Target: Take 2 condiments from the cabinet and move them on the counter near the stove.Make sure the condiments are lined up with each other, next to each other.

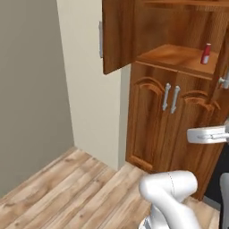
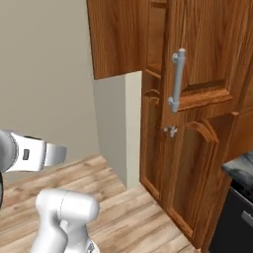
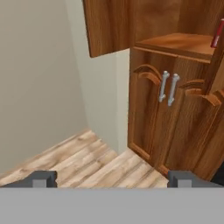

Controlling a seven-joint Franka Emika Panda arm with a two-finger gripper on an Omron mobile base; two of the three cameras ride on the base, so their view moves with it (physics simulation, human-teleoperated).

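Red bottle (image 1: 205, 53) stood upright on cabinet (image 1: 152, 120) shelf, near its right end, upper doors swung open. In hand view the bottle (image 3: 217, 33) sat at top right edge. Gripper (image 3: 112, 179) was well apart from it, low & back, aimed at the lower doors w/ grey handles (image 3: 168, 87); fingertips (image 3: 43, 178) spread wide, nothing between them. Arm elbow (image 1: 172, 188) bent low in front. Open right door (image 2: 207, 54) hung btwn right base cam & shelf. Counter (image 2: 239, 168) corner at far right.

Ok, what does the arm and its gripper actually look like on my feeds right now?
The arm is glossy white, made of rounded tubular segments with fine seam lines. In the right base view one link carries a small dark rectangular marking and a grey end. The gripper has two small, blocky dark-grey fingertips. No cables are visible.
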